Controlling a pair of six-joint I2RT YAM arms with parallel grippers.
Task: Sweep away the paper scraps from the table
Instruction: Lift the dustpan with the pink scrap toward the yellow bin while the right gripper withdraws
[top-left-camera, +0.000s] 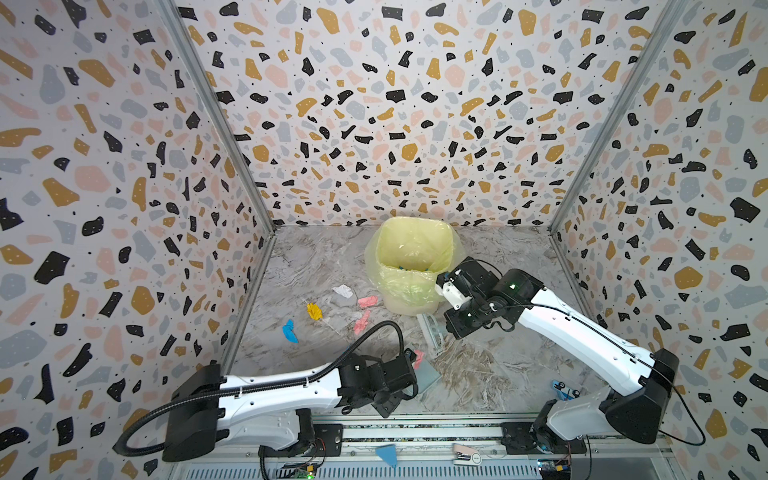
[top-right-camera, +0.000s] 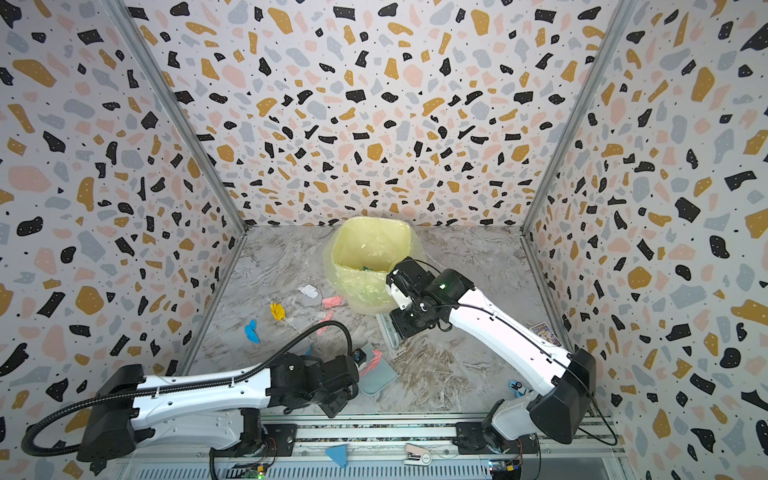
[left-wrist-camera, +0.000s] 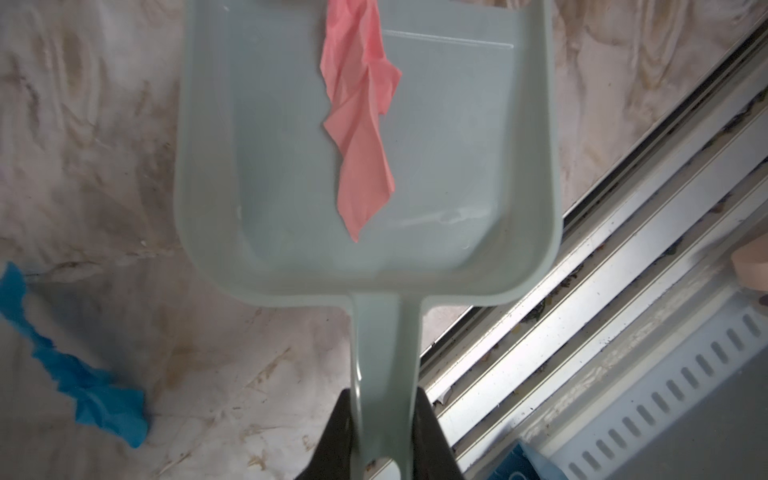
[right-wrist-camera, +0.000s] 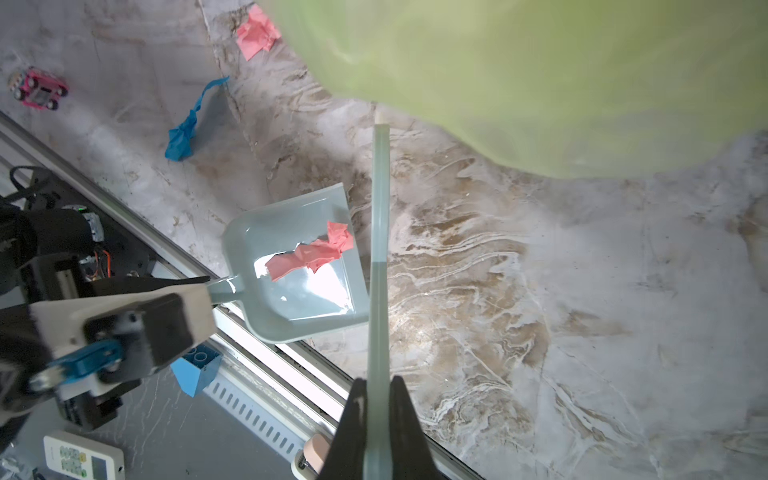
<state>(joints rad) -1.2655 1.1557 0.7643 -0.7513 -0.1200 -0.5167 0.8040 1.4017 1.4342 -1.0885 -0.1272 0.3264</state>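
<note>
The left hand is clamping the handle of a pale grey-green dustpan, and one pink scrap is already lying inside it. The right hand is squeezing the thin handle of a matching brush, which is hanging just beside the yellow-lined bin.

In both top views the remaining paper scraps are lying on the tabletop in a loose band up and to the left of the pan: a blue scrap furthest left, then a yellow scrap, a white scrap and a second pink piece close to the bin's foot.

The pan's mouth is opening toward the right of the frame, toward the brush and away from that band. The brush's long axis is running roughly top to bottom of the frame, just right of the pink pieces. The next sweep is likely turning on this: the brush hand is nearer the pink pieces, while the pan probably needs turning so its mouth faces the band.
</note>
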